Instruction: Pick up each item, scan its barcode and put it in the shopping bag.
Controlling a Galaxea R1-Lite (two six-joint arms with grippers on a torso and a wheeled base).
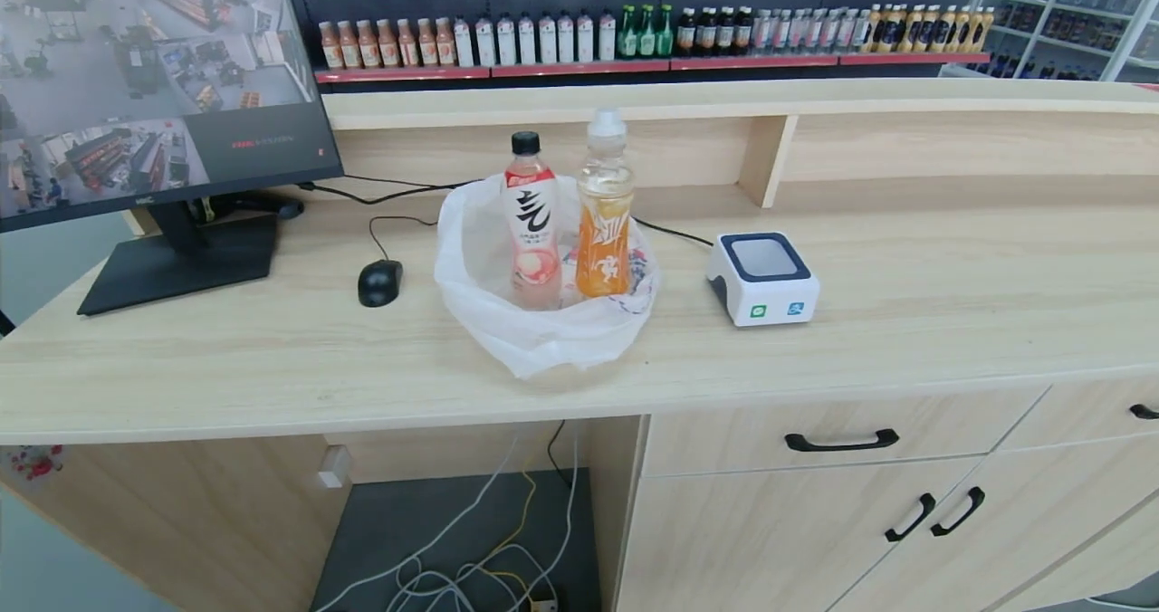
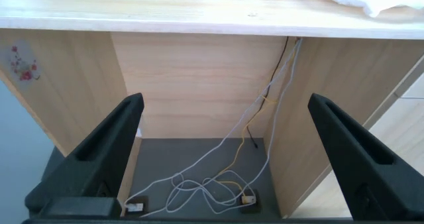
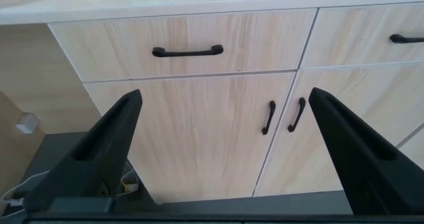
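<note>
Low, left claw (image 2: 225, 103) and right claw (image 3: 224, 96) gape toward counter (image 2: 199, 12).

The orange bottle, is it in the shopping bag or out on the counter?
In, and upright: the orange bottle stands inside the white shopping bag, its rim around the bottle's base, beside the pink bottle.

The counter (image 1: 905, 322) is a light wood-grain surface with a raised rear ledge (image 1: 724, 96) along its far edge. At the left end stands a monitor (image 1: 136, 78) on a flat black base (image 1: 181, 263). A black mouse (image 1: 379, 282) lies to the right of the base, its cable (image 1: 398, 221) running toward the back. A white shopping bag (image 1: 543, 331) sits open near the centre. Just right of it, apart, rests a white scanner (image 1: 762, 279) with a dark-framed window facing up.
</note>
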